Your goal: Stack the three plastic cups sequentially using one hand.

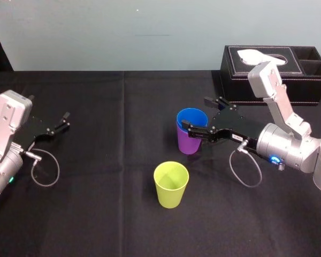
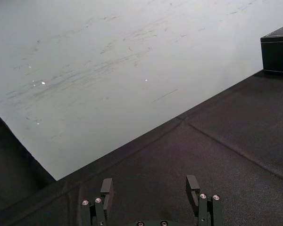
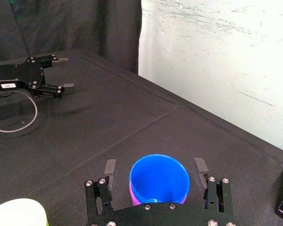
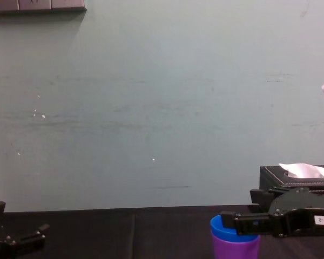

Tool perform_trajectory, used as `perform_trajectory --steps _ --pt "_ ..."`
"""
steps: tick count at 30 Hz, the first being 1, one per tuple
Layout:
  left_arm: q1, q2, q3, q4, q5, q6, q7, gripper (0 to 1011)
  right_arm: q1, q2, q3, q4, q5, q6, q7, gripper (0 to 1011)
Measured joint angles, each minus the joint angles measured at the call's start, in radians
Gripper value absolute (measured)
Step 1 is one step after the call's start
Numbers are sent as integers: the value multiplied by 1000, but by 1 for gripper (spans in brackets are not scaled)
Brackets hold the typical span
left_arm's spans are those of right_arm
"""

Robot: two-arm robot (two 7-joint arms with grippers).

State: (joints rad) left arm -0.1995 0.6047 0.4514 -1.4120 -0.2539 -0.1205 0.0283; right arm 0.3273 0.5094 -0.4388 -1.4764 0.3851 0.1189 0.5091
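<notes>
The blue cup (image 1: 191, 116) sits nested inside the purple cup (image 1: 188, 143) near the middle of the black table. My right gripper (image 1: 196, 113) straddles the blue cup's rim. It is open, with a gap between each finger and the cup in the right wrist view, where the blue cup (image 3: 159, 181) stands between the fingers (image 3: 110, 167). The yellow-green cup (image 1: 170, 184) stands upright alone, nearer to me and slightly left. From the chest, the blue cup (image 4: 224, 227) tops the purple cup (image 4: 236, 249). My left gripper (image 1: 61, 123) rests open at the table's left.
A black tissue box (image 1: 278, 69) stands at the back right, behind my right arm. Loose cable loops hang by each wrist. A pale wall rises behind the table's far edge. Black cloth lies bare between the cups and my left gripper (image 3: 68, 73).
</notes>
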Motion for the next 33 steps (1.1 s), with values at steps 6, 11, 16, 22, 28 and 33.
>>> perform_trajectory --steps 6,11,16,22,28,33 --pt "0 0 0 0 0 0 0 1011 0 0 0 -1 0 0 -1 1004" --pt "0 0 0 0 0 0 0 1012 0 0 0 -1 0 0 -1 1004" --pt "0 0 0 0 0 0 0 1011 -3 4 4 -5 1 -1 -1 1004" --pt "0 0 0 0 0 0 0 1011 -18 27 21 -28 25 -13 22 1004" --pt "0 0 0 0 0 0 0 1011 -41 82 36 -66 63 -31 79 1004" --pt "0 0 0 0 0 0 0 1011 -59 145 35 -86 95 -53 154 1004"
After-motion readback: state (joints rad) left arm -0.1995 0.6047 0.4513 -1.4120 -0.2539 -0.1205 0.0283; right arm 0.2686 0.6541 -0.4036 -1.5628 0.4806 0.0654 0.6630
